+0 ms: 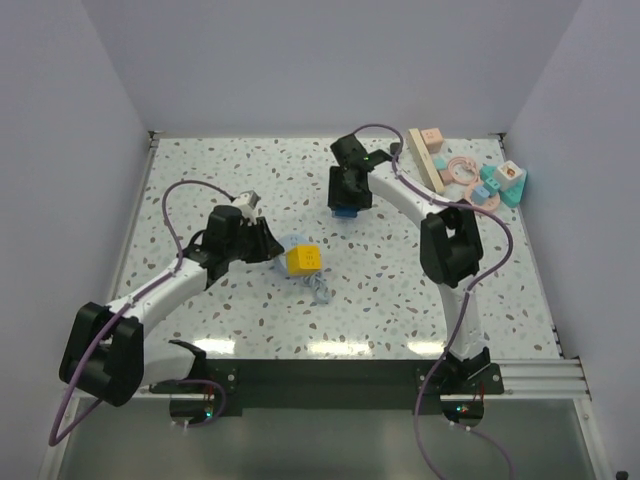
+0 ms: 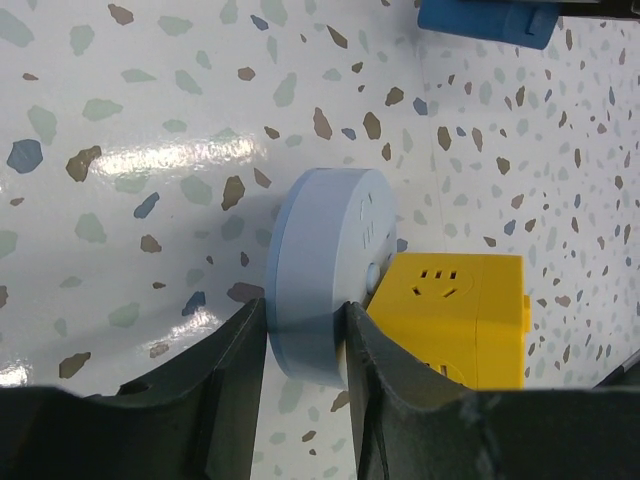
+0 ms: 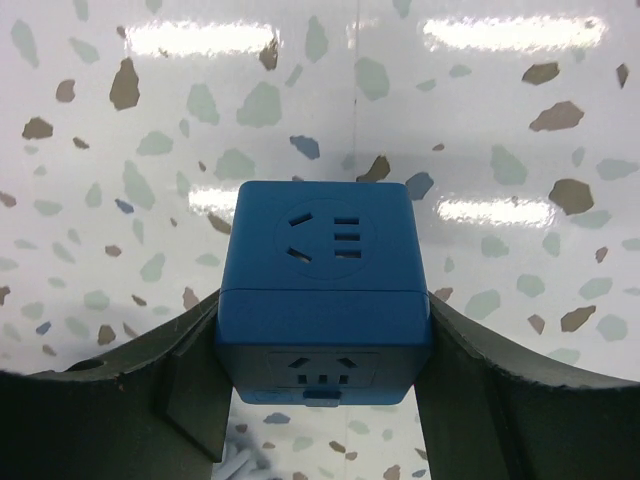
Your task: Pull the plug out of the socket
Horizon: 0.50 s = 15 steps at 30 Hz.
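A yellow cube socket (image 1: 303, 260) (image 2: 460, 315) with outlet holes is held up above the table. A round light-blue plug (image 2: 325, 275) (image 1: 285, 245) is pressed flat against its left face. My left gripper (image 2: 305, 312) (image 1: 268, 245) is shut on this plug, one finger on each flat side. Farther back, my right gripper (image 3: 322, 310) (image 1: 347, 205) is shut on a blue cube socket (image 3: 322, 270) (image 1: 346, 212), its fingers against the cube's left and right sides. That blue cube also shows in the left wrist view's top right corner (image 2: 485, 20). No black cord shows.
A pale coiled cord (image 1: 318, 290) lies just in front of the yellow cube. At the back right a beige bar (image 1: 424, 160) lies among pink and teal toy pieces (image 1: 500, 185). White walls close off the table's left, back and right.
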Tool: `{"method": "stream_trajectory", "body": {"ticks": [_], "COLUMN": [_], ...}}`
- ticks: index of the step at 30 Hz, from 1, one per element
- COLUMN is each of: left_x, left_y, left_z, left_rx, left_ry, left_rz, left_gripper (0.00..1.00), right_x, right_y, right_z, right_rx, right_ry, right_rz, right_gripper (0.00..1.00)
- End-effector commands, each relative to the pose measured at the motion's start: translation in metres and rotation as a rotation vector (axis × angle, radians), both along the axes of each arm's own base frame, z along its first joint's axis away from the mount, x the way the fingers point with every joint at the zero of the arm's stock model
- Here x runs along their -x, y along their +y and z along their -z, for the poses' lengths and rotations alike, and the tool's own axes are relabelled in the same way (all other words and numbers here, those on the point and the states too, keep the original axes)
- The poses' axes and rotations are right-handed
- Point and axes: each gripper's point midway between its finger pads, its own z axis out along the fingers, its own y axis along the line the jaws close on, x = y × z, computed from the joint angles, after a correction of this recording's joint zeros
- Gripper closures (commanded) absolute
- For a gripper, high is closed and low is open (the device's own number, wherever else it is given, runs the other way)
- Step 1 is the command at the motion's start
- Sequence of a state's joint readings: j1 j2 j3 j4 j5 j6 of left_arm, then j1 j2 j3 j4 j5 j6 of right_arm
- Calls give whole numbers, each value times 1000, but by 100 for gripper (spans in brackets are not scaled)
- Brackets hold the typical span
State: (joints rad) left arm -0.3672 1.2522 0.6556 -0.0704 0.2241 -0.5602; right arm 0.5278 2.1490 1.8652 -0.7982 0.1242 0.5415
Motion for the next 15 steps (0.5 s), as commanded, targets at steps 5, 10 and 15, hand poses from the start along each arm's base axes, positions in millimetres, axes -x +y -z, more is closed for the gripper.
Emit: {"method": "stream_trajectory", "body": {"ticks": [5,10,15], "left_x": [-14,-15,-16], "left_y": [-10,-11,-11], "left_z": [-44,-44,-43], "left_rx": [73,84,87], "left_ry": [-96,-94,-92], "left_rz": [-2,-4,-6], "left_gripper": [100,100,100], "right_x": [-31,-30,-24], "right_y": [-8,-6,-2], "right_z": [-24,-15,-2], "right_rx": [71,84,72], "right_ry": [-110,-81,-42], "right_rz": [14,-17,-34], "right_gripper": [100,79,68]}}
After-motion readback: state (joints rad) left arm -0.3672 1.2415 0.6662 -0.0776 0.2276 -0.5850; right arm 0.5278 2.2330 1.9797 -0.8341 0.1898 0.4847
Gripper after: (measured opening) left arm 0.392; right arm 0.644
